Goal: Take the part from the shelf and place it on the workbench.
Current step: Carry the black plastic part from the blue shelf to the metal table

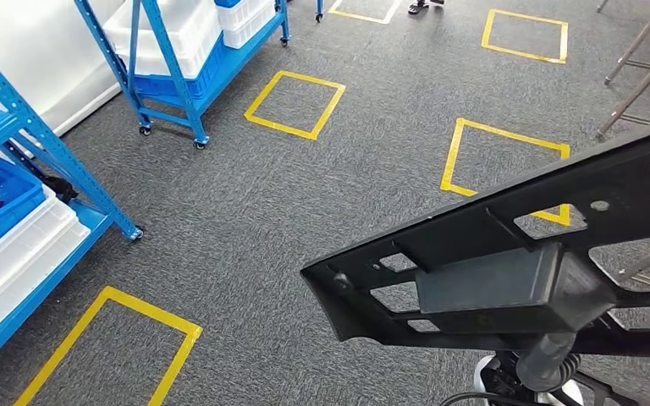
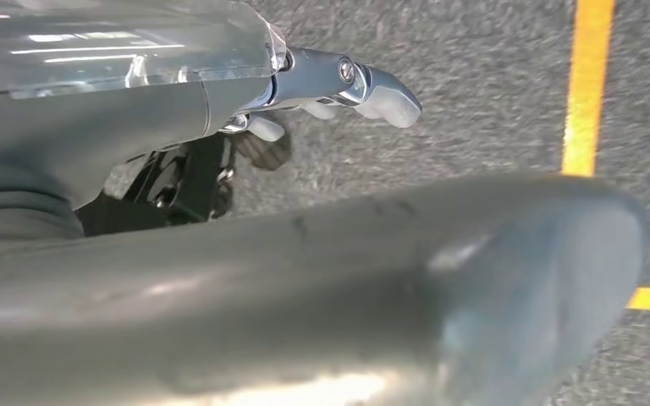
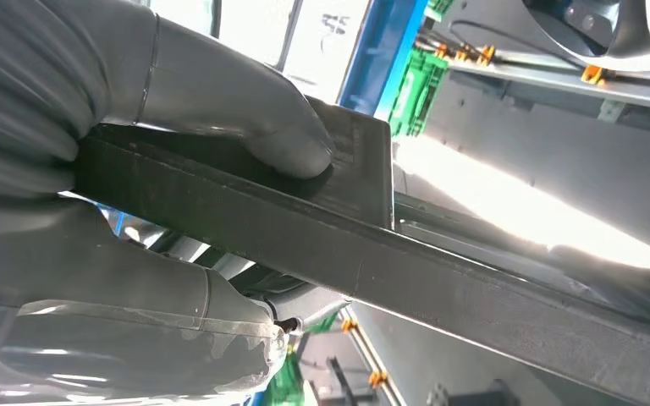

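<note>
Item 1. Part [image 1: 508, 271]: long black plastic frame with cut-out windows and a grey boxed block at its middle. In the head view it sits at 5 o'clock, nearest the camera, carried clear above the floor, its long axis running from 6 toward 3 o'clock. Off the shelf; no workbench is visible.

Item 2. Right hand [image 3: 135, 211]: the thick grey thumb presses one face of the part and the fingers [image 3: 118, 330] wrap the other, so it is clamped on the bar. Advice: keep this clamp firm and the part level while walking, as the long overhang may twist it loose.

Item 3. Left hand [image 2: 338, 85]: hangs over the carpet, fingers open and nearly straight, holding nothing.

Item 4. Floor: grey carpet with yellow taped squares [image 1: 294, 103] at 7, 12 and 2 o'clock.

Item 5. Blue shelf [image 1: 42, 152] at 9 o'clock, with white bins; wheeled blue rack [image 1: 178, 76] at 11 o'clock, farther off. Judgement: swing the free end wide of these uprights when turning.
</note>
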Available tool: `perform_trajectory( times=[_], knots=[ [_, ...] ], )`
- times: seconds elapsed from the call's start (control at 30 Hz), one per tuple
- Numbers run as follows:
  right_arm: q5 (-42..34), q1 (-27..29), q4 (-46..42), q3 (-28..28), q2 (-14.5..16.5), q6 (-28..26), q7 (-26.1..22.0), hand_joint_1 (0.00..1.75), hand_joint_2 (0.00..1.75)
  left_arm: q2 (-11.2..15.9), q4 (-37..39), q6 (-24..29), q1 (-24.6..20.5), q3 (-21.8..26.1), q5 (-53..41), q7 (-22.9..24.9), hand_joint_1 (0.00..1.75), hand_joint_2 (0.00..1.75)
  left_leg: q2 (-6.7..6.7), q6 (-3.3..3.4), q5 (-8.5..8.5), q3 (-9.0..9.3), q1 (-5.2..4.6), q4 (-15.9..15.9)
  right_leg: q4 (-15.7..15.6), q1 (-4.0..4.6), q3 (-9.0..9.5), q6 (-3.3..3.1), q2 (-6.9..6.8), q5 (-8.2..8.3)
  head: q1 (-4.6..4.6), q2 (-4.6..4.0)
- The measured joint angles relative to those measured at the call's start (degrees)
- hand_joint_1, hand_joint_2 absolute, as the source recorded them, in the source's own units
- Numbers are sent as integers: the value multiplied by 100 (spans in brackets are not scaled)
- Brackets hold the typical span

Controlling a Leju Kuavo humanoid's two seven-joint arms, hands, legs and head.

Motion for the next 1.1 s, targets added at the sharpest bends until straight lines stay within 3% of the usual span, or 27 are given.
perform_trajectory(
  times=[0.07,0.13,0.17,0.2,0.23,0.27,0.3,0.37,0.43,0.5,0.57,0.63,0.7,0.73,0.77,0.8,0.87,0.9,0.93,1.0,1.07,1.1],
  knots=[
    [-88,6,6,-35,-49,-4,0,175,175,-14,0,76,1,15,0,61,0,0,-236,-48,-235,-119,23,316,-43,-31,16,-63,104,33,0,0],
    [-175,-4,38,-52,-95,7,0,175,175,-28,0,178,21,44,-3,82,0,0,-492,-61,-617,-460,37,1062,-46,-34,7,-92,213,46,0,0],
    [-211,-21,74,-53,-126,-10,0,175,175,-31,0,225,33,62,-4,64,0,0,-537,-63,-746,-643,38,1438,-41,-29,0,-97,283,50,0,0],
    [-235,-47,120,-48,-161,-49,1,175,175,-31,0,257,41,87,-3,32,0,0,-552,-60,-768,-759,38,1656,-34,-25,-4,-99,356,52,0,0],
    [-254,-81,183,-31,-213,-129,1,175,175,-26,0,272,44,118,-2,-18,0,0,-559,-52,-668,-771,38,1644,-23,-23,-5,-100,433,52,0,0],
    [-270,-115,248,-7,-274,-231,2,175,175,-17,0,276,41,150,0,-73,0,0,-574,-40,-475,-681,40,1411,-12,-23,-3,-94,508,51,0,0],
    [-285,-144,303,19,-330,-326,2,175,175,-3,0,274,34,180,2,-118,0,0,-633,-25,-238,-511,45,1008,0,-25,0,-86,574,48,0,0],
    [-320,-176,381,55,-412,-458,2,175,175,38,-1,286,20,216,-2,-162,0,0,-839,6,28,-212,54,302,23,-21,-17,-38,686,49,0,0],
    [-352,-184,424,62,-443,-512,2,175,175,79,-2,336,17,243,-26,-150,0,0,-938,39,46,-116,49,67,28,-24,-55,33,780,70,0,0],
    [-364,-178,462,63,-466,-542,1,175,175,107,-2,372,13,269,-39,-130,0,0,-843,102,79,-106,44,30,22,-47,-84,104,852,89,0,0],
    [-365,-167,490,63,-494,-551,0,175,175,134,-3,381,3,290,-15,-120,0,0,-721,178,121,-104,45,-13,225,-48,-189,153,653,-51,0,0],
    [-369,-155,524,63,-514,-543,0,175,175,164,-4,384,-1,306,2,-112,0,0,-595,220,136,-113,27,-29,841,-37,-477,180,332,-406,0,0],
    [-376,-145,587,61,-518,-482,0,175,175,184,-4,396,8,332,1,-111,0,0,-456,236,128,-124,-3,-25,1467,-40,-770,193,223,-656,0,0],
    [-372,-144,626,60,-519,-437,0,175,175,189,-4,404,9,355,1,-124,0,0,-383,240,124,-126,-16,-23,1537,-41,-796,188,209,-631,0,0],
    [-357,-147,666,59,-519,-398,0,175,175,191,-4,411,6,380,1,-145,0,0,-312,241,118,-124,-26,-22,1388,-38,-710,174,193,-509,0,0],
    [-330,-157,702,59,-519,-369,0,175,175,191,-4,412,-1,405,1,-171,0,0,-250,236,112,-117,-34,-22,1045,-27,-520,147,135,-324,0,0],
    [-247,-203,758,65,-519,-355,0,175,175,190,-4,393,-17,440,1,-221,0,0,-142,207,90,-101,-61,-14,307,32,-126,77,-102,-73,0,0],
    [-199,-227,776,76,-519,-374,0,175,175,190,-4,373,-23,449,1,-240,0,0,-93,187,79,-96,-74,-10,90,61,-20,44,-185,-27,0,0],
    [-144,-246,787,91,-519,-415,0,175,175,191,-4,350,-30,453,1,-255,0,0,-39,165,68,-90,-84,-7,6,87,10,19,-211,-33,0,0],
    [-25,-252,792,120,-516,-538,0,175,175,193,-4,319,-60,455,2,-274,0,0,33,113,44,-75,-85,-2,-28,77,4,-32,-88,-6,0,0],
    [63,-262,779,161,-508,-666,0,175,175,194,-4,312,-85,455,2,-280,0,0,-192,49,-101,-126,-63,178,-69,38,20,-90,31,30,-1,0],
    [84,-268,773,190,-503,-722,0,175,175,196,-4,314,-84,456,0,-281,0,0,-360,23,-259,-234,-44,436,-80,21,28,-111,89,44,-1,0]
  ],
)
